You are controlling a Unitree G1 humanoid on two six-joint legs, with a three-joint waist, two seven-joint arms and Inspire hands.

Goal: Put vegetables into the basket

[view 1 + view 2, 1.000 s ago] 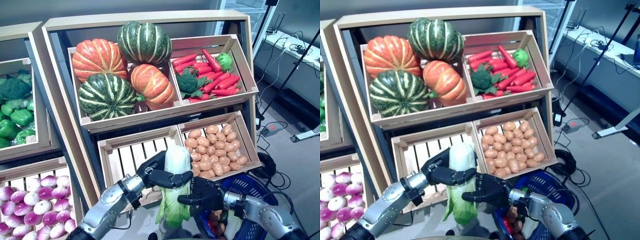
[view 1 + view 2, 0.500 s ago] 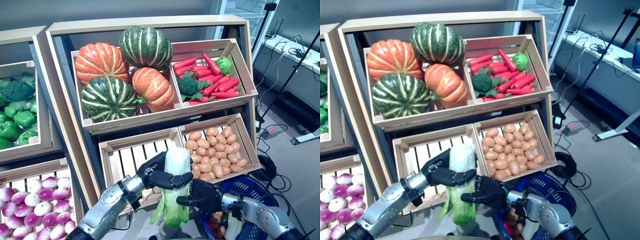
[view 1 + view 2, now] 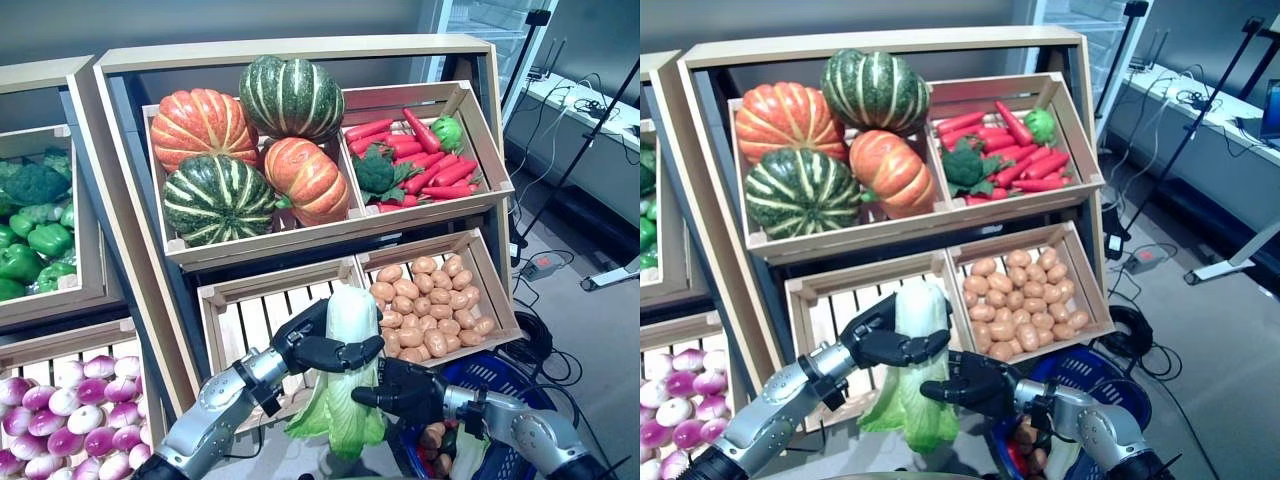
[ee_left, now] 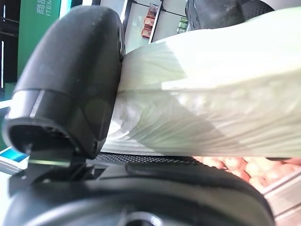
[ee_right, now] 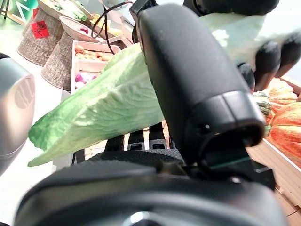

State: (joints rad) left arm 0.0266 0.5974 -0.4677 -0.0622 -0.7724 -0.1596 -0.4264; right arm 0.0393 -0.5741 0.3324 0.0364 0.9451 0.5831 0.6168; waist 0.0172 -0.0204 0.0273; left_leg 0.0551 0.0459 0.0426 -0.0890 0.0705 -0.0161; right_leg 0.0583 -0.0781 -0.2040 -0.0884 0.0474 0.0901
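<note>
My left hand is shut on a napa cabbage, holding its white stalk end up in front of the lower slatted crate, with the green leaves hanging down and to the left. My right hand is just right of the leaves, fingers relaxed, its thumb touching them. In the right wrist view the leaves lie between the thumb and the fingers. The left wrist view shows the pale stalk against the thumb. The blue basket stands on the floor at lower right, under the right forearm, with potatoes and other vegetables in it.
The wooden stand with sloping crates rises right behind the hands; a second stand is on the left. Cables and a tripod leg lie on the grey floor to the right.
The cabbage's leafy end has swung out to the left and the stalk has risen slightly in the left hand. The right hand has stayed beside the leaves.
</note>
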